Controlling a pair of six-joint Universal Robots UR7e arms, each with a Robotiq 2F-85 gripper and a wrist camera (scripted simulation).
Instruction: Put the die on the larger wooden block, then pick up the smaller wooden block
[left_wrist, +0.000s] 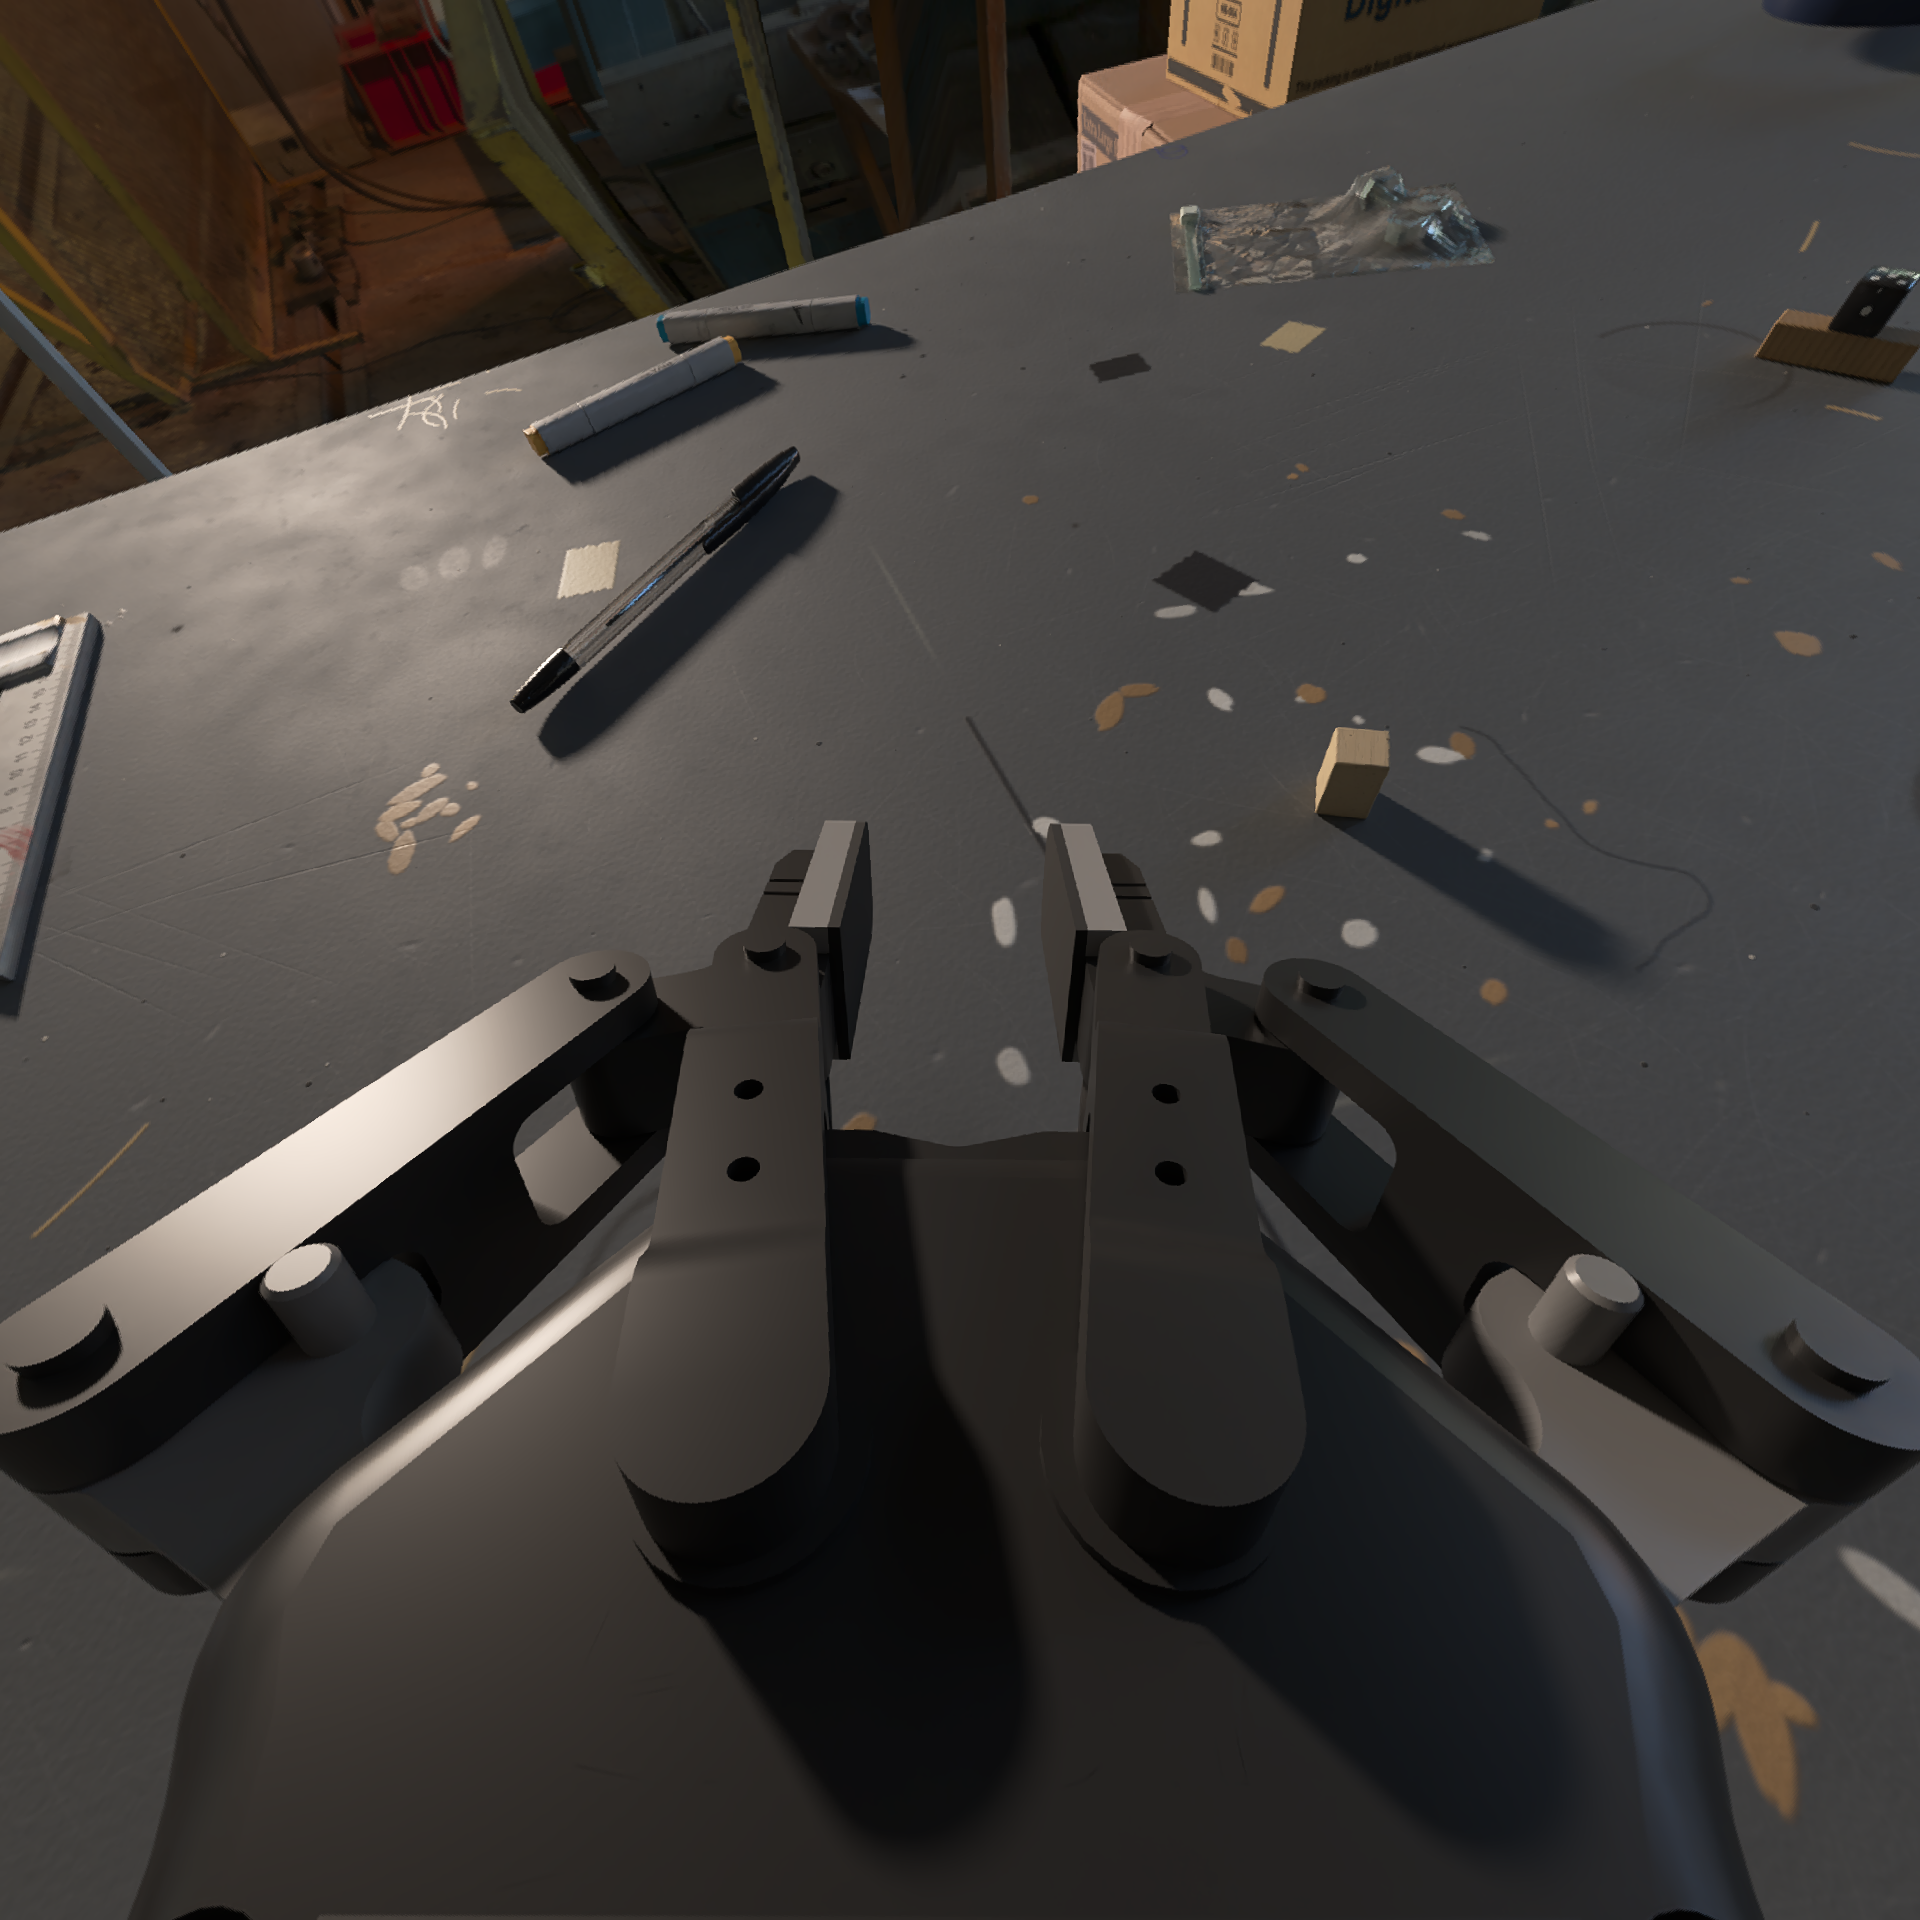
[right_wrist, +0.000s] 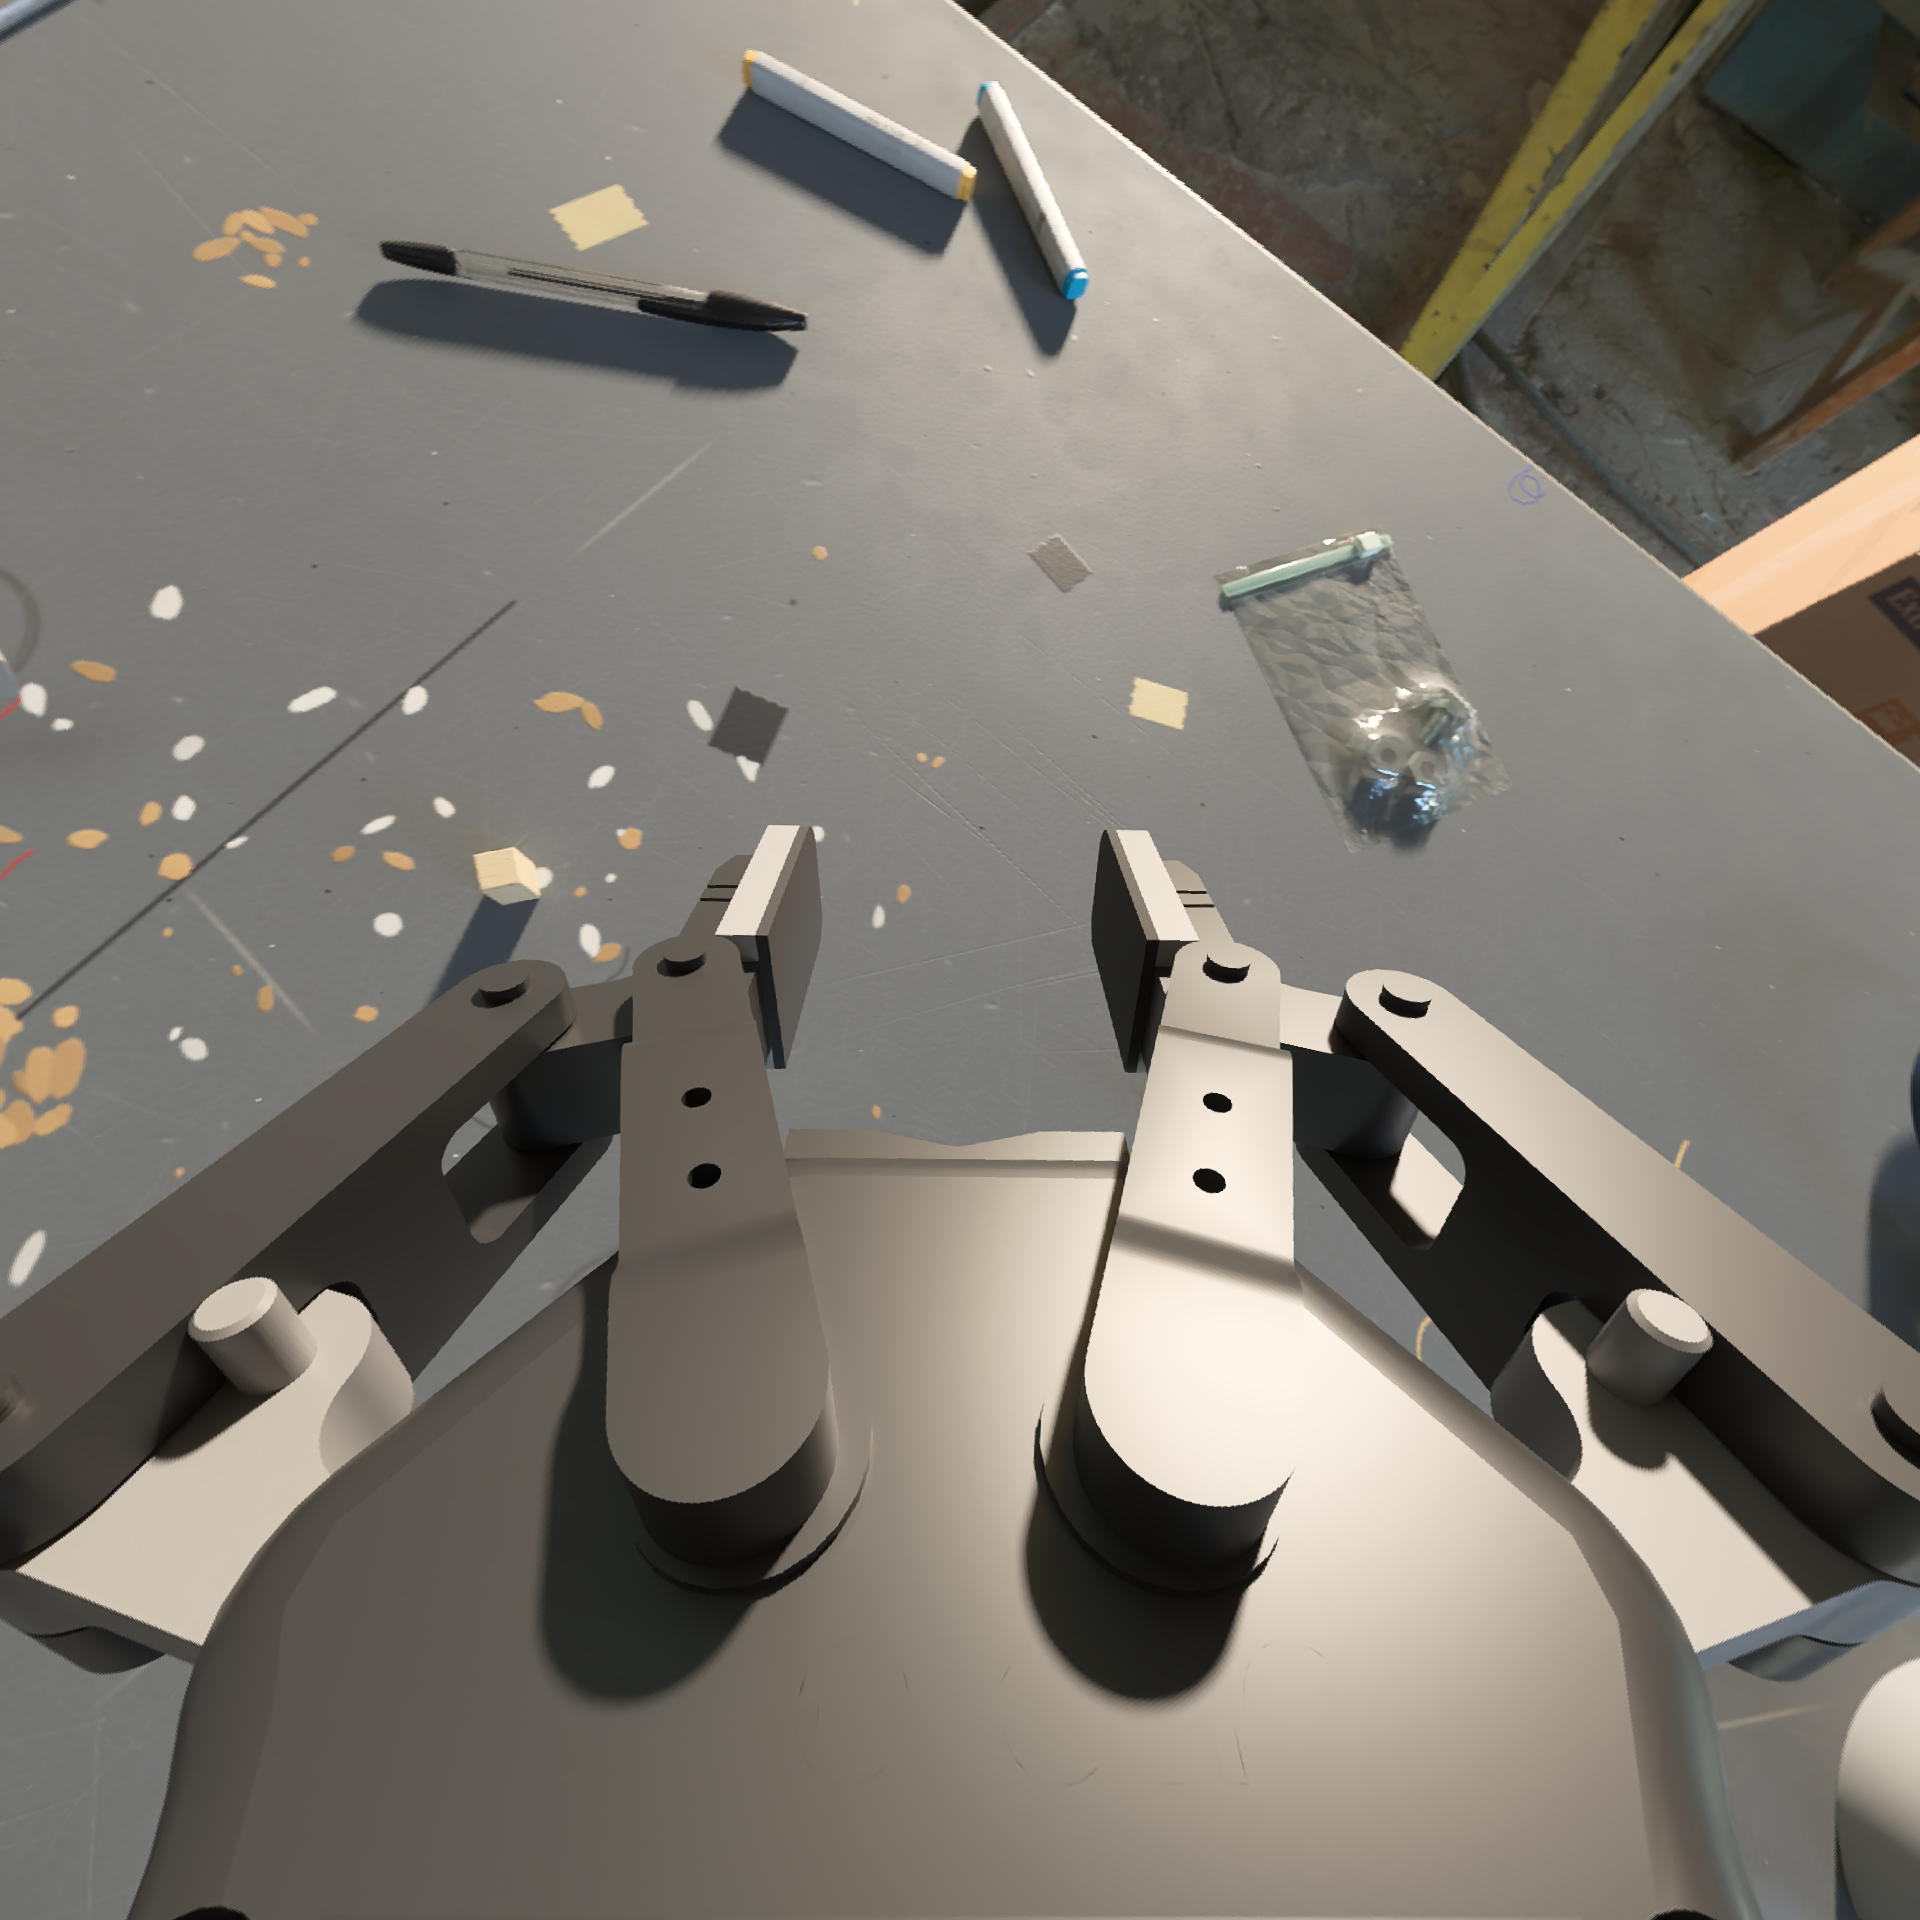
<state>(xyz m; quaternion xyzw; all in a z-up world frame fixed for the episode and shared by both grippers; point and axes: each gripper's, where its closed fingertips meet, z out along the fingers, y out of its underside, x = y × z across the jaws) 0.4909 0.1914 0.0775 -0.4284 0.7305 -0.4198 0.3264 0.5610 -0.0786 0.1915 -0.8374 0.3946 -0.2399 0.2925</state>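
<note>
The smaller wooden block (left_wrist: 1351, 773) is sitting on the grey table (left_wrist: 312, 883) as a pale, plain-grained cube, sunlit on top and throwing a long shadow toward 4 o'clock. In the left wrist view it is lying at about 2 o'clock from the left gripper (left_wrist: 956, 862), apart from it. That gripper's fingers are standing apart with nothing between them.

The larger wooden block (left_wrist: 1834, 353) is resting far off at 2 o'clock, a flat tan slab with a dark object (left_wrist: 1870, 301) on it; whether that is the die cannot be told.

In the right wrist view the same small cube (right_wrist: 507, 871) is sitting at 9 o'clock from the right gripper (right_wrist: 956, 868), near its left finger but not touching. This gripper is hanging open and empty too.

A black pen (left_wrist: 657, 578), two markers (left_wrist: 764, 317) (left_wrist: 634, 395) and a clear bag of bolts (left_wrist: 1330, 229) are lying farther out, between 11 and 1 o'clock.
</note>
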